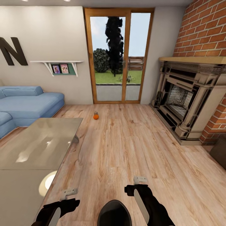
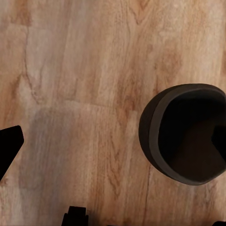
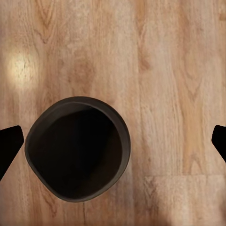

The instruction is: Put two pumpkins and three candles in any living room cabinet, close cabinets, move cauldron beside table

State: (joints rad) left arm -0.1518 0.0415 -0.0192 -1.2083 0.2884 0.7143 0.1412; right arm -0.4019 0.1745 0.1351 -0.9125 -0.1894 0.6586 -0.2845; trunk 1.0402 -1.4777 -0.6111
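Note:
One orange pumpkin (image 1: 96,116) sits on the wood floor in front of the glass door. The dark round cauldron (image 1: 113,213) stands on the floor right in front of me, between my two arms, open side up. It lies beside my left gripper (image 2: 113,141) as the cauldron (image 2: 186,134), and under my right gripper (image 3: 113,143) as the cauldron (image 3: 77,148). Both grippers are open and hold nothing. My left gripper (image 1: 69,192) and right gripper (image 1: 140,179) hang low over the floor. The grey glossy table (image 1: 34,147) is at my left. The candles and the cabinet are out of view.
A blue sofa (image 1: 28,103) stands behind the table at the left. A stone fireplace (image 1: 185,100) in a brick wall fills the right side, with a dark object (image 1: 219,152) beside it. Bare wood floor (image 1: 125,144) stretches ahead to the door.

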